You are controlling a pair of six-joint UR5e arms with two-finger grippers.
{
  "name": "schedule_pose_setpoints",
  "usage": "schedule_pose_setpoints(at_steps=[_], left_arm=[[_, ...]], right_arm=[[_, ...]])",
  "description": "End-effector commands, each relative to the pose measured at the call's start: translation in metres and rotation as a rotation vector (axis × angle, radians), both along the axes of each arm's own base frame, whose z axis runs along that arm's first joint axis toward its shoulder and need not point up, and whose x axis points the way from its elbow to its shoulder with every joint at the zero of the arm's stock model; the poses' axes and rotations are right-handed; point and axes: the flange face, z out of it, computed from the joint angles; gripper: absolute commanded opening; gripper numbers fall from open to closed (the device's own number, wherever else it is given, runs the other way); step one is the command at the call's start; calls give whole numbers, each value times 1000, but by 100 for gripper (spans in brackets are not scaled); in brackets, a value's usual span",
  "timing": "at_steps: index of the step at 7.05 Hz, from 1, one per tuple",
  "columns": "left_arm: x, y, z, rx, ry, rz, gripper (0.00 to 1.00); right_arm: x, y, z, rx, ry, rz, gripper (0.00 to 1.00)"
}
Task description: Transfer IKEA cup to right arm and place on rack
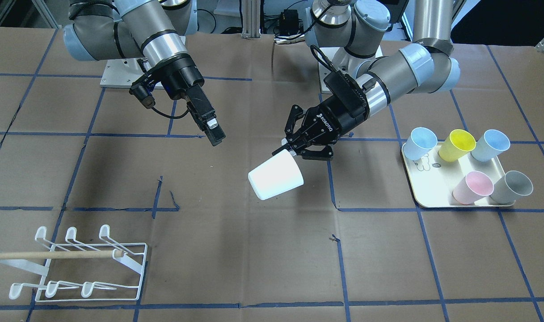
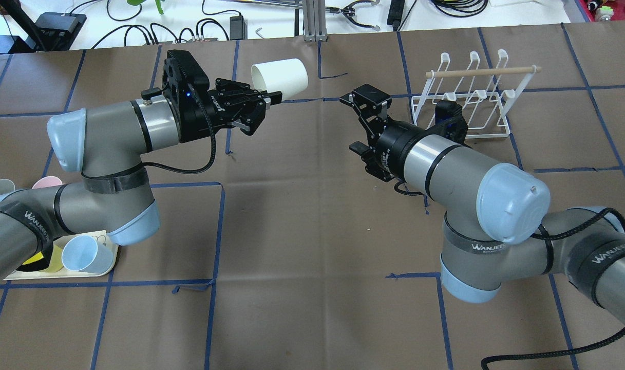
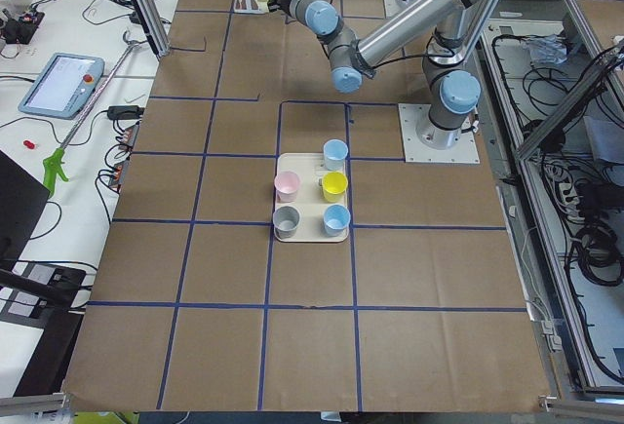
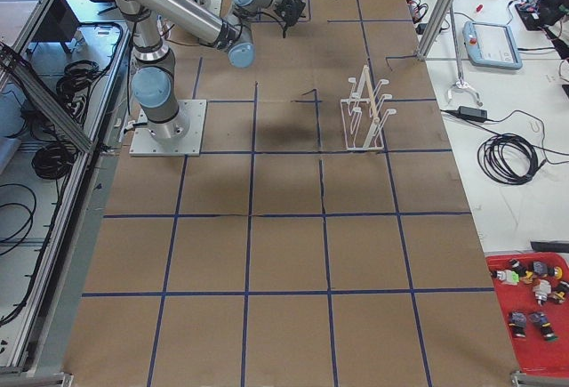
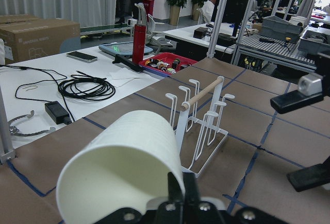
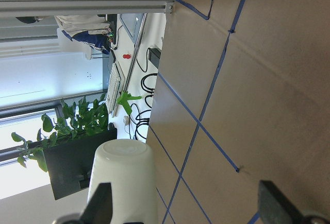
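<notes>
Across the brown table (image 1: 254, 250), taped into blue squares, both arms reach toward the middle. The left arm (image 1: 406, 67) comes in low from the tray side, and the right arm (image 1: 155, 40) slants down from the rack side. On the table at the left arm's end lies a cream tray (image 1: 437, 188). At the right arm's end, toward the table edge far from the robot, stands the rack (image 1: 75, 255), with its wooden dowel across the white wire prongs. The white cup (image 1: 275, 175) is off the table, held in the air on its side between the two arms and well apart from the rack. Its mouth faces the left gripper and its base points out toward the right gripper. The left gripper (image 1: 288, 150) has its fingers pinched on the cup's rim, one inside the mouth and one outside the wall. The right gripper (image 2: 351, 123) is near the cup's base but apart from it. Its fingers are spread wide and hold nothing. Five coloured cups (image 1: 457, 144) stand upright on the tray: two pale blue, one yellow, one pink and one grey.
</notes>
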Motion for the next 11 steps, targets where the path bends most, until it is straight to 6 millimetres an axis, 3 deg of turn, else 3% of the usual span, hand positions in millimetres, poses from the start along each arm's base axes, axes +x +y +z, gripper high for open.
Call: schedule_pose_setpoints(at_steps=[1,3,7,11], left_arm=[[-23,14,4,-3,1,-37,0],[-23,14,4,-5,0,-36,0],[-23,14,4,-4,1,-36,0],[-23,14,5,-8,0,-36,0]], right_arm=[[11,-16,1,-5,-9,19,99],[24,-32,2,6,-34,18,98],[26,-43,13,16,-87,-16,96],[46,-64,4,30,-95,1,97]])
